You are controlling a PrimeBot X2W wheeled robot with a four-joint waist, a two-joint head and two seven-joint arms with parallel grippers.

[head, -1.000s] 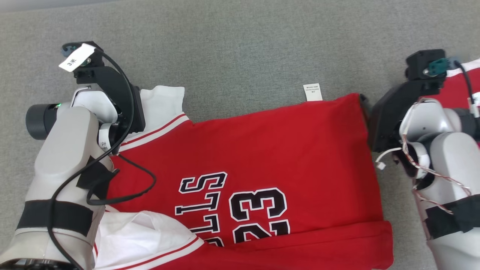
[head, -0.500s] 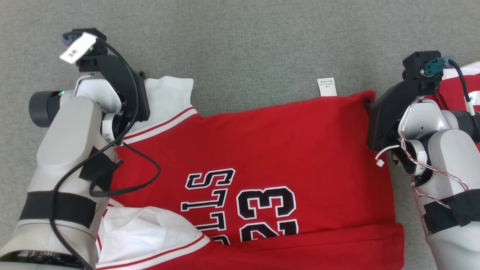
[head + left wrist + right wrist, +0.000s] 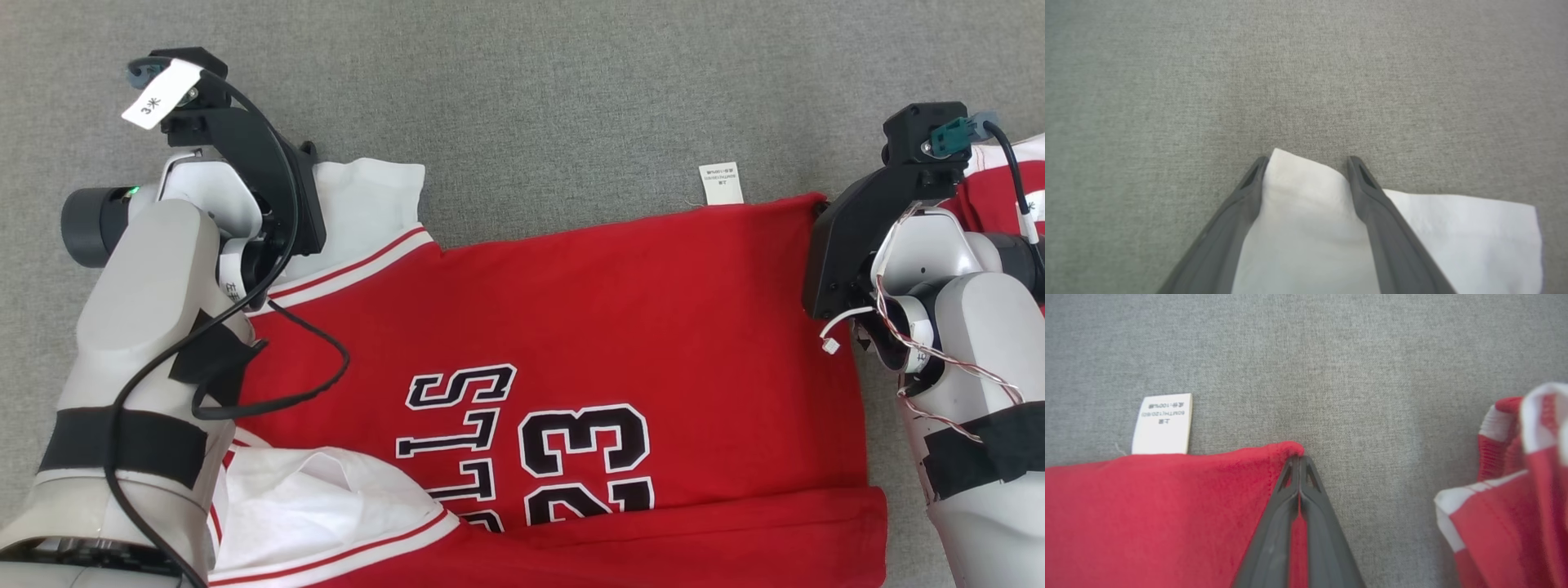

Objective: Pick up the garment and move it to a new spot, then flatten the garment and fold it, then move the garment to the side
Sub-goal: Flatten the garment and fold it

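We are still dragging the garment across the grey surface: since a second ago the camera view has shifted with it. Our right gripper is clenching its red corner, our left gripper is standing parted around the white sleeve, flattening continuing

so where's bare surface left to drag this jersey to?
Free: the grey fabric surface beyond the red jersey, past its care label, between both arms. Crowded: the right gripper side, where another red-and-white garment lies.
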